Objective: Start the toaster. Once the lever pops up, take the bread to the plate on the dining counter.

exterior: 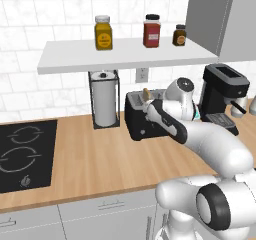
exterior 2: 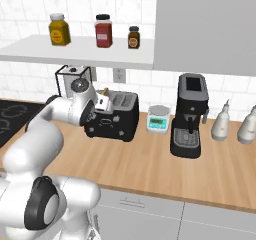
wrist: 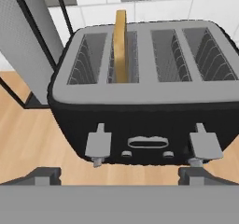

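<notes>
— Four slots top the toaster [wrist: 144, 101]; what do we have in them?

— We see the bread [wrist: 120, 45] standing upright in the second slot from the left in the hand view, its upper part sticking out above the top. The other three slots show bare wire racks.

— And the levers?

— We count two grey levers [wrist: 98, 145] on the black front, one left and one right, with a small oval handle mark and two little knobs between them.

— Where is our gripper [wrist: 119, 176]?

— It hangs just in front of the toaster, low, facing its front. Its jaws are spread wide, the right tip roughly below the right lever, the left tip out to the left of the left one, and we see nothing between them. Whether a tip touches a lever, we cannot tell.

— What carries the toaster?

— It sits on the wood tabletop [exterior: 100, 159] along the white-tiled wall. In the left base view our arm [exterior: 200, 134] reaches across to it and hides its right half.

— What stands around it?

— To its left we have a paper towel roll [exterior: 104, 101] in a black wire holder, and further left a black hob [exterior: 25, 154] set into the tabletop. To its right in the right base view come a small scale [exterior 2: 158, 119], then a black coffee machine [exterior 2: 190, 114], then two pale bottles [exterior 2: 221, 121].

— Above?

— A white shelf [exterior: 120, 56] holds three jars [exterior: 103, 32]: one yellow, one red, one small and dark.
</notes>
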Available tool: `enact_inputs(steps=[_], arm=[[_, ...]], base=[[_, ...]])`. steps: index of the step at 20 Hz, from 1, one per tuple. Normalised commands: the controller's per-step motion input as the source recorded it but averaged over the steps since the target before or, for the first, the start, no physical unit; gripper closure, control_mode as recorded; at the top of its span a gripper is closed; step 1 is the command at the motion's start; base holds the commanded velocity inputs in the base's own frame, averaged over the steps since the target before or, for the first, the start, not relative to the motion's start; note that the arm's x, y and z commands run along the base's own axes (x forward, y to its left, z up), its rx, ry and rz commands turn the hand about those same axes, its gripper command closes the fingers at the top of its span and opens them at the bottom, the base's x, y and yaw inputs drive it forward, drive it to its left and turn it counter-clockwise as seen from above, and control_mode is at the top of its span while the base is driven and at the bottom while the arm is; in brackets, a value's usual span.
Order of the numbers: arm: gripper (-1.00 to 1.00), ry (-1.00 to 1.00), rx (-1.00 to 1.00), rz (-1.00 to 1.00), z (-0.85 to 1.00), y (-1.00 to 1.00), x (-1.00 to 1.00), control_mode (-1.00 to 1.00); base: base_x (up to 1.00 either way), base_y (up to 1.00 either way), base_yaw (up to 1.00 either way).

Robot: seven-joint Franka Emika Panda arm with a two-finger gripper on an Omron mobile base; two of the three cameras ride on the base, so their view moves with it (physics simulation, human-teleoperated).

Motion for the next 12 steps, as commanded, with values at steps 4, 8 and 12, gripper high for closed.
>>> enact_inputs(steps=[4,8,12], arm=[[-1.0,0.0,0.0,0.0,-0.24,-0.1,0.15,-1.0],[-1.0,0.0,0.0,0.0,-0.21,-0.02,0.12,-1.0],[-1.0,0.0,0.0,0.0,-0.17,0.0,0.13,-1.0]], base=[[0.0,0.0,0.0],[0.0,0.0,0.0],[0.0,0.0,0.0]])
